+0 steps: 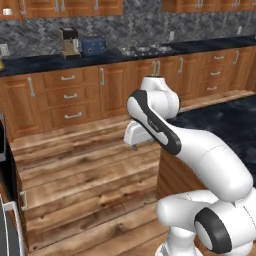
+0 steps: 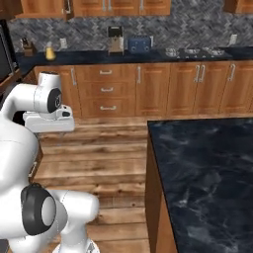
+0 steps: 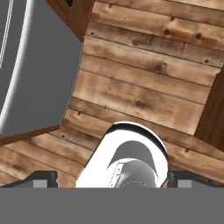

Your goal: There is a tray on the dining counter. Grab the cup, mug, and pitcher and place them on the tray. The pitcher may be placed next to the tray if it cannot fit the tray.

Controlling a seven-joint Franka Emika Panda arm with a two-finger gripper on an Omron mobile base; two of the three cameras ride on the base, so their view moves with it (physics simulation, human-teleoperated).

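The dining counter (image 2: 202,183) with its black, white-veined top takes up the lower right of the right base view and shows at the right edge of the left base view (image 1: 227,125); the part I see is bare. The tray is out of view; a white cup or mug shows in the open wall cabinet at the upper left of the left base view. A small yellow-orange, narrow-topped thing (image 2: 49,52) stands far off on the wall counter; it may be the pitcher, but it is too small to be sure. My gripper (image 1: 135,146) hangs over the wooden floor, pointing down. In the hand view the gripper (image 3: 113,180) is open, its fingertips (image 3: 43,179) wide apart and holding nothing.
Along the back wall counter (image 2: 148,55) stand a knife block (image 2: 28,48), a coffee machine (image 2: 116,39), a blue toaster (image 2: 139,44) and a cooktop (image 2: 192,51). A steel-grey appliance (image 3: 30,65) lies left of the hand. Wooden floor (image 1: 85,170) separates the counters.
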